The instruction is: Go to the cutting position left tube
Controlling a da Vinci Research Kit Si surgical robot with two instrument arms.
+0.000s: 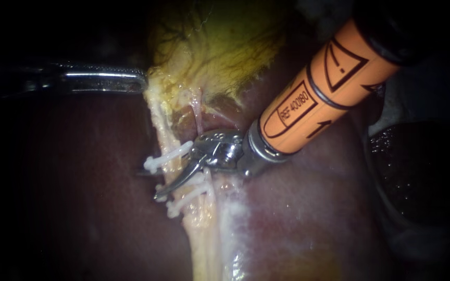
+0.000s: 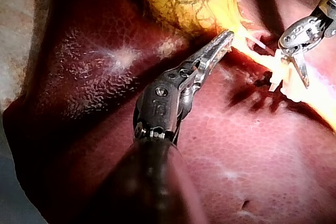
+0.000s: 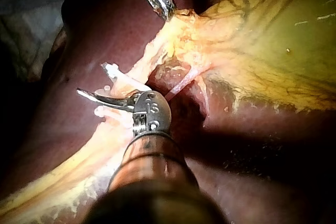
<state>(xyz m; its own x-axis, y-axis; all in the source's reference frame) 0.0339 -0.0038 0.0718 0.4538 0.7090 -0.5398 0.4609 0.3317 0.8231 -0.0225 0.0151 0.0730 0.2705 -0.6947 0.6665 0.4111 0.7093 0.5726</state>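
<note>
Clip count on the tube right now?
3. Upper clip sits above the tip of the right instrument; middle clip and lower clip lie close together just below it, all across one tube. More may be hidden under the instrument.

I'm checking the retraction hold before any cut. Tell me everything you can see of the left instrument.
The left instrument has a dark shaft, a dark metal wrist joint and two long, slender, silvery jaws with ridged edges. The jaws lie nearly together; their tip seems to pinch the pale yellow tissue at the lower end of the gallbladder, which tents toward it. It lies low over the liver, apart from the right instrument.
</note>
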